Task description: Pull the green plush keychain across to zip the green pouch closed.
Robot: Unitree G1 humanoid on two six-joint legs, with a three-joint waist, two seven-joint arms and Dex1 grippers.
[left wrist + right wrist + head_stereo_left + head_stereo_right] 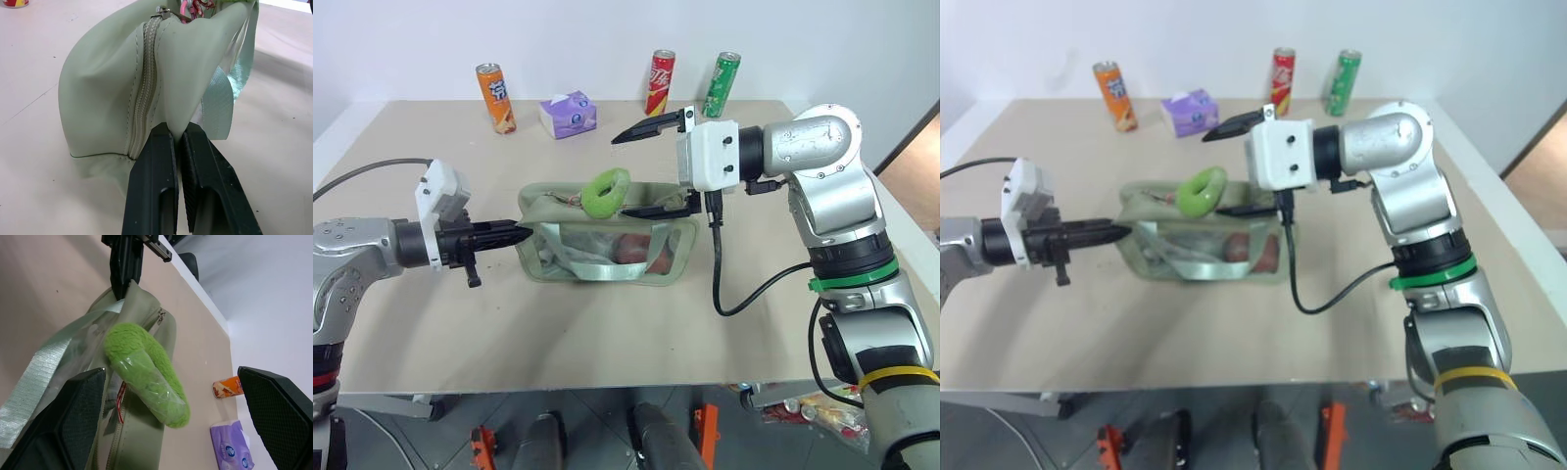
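Observation:
The green pouch [570, 264] lies in the middle of the table, and red items show through its clear side window. My left gripper [523, 233] is shut on the fabric at the pouch's left end [107, 98], beside the zipper. The green plush keychain [605, 193], a fuzzy lime ring on a pink clasp, stands up from the middle of the pouch's top. My right gripper [638, 168] is open and points left. One finger is above and behind the ring, the other low along the pouch top. In the right wrist view the keychain [146, 377] sits between the two spread fingers without touching them.
Along the table's far edge stand an orange can [495, 97], a purple tissue pack [568, 114], a red can [660, 82] and a green can [722, 85]. A black cable [720, 284] hangs from my right wrist over the table, right of the pouch.

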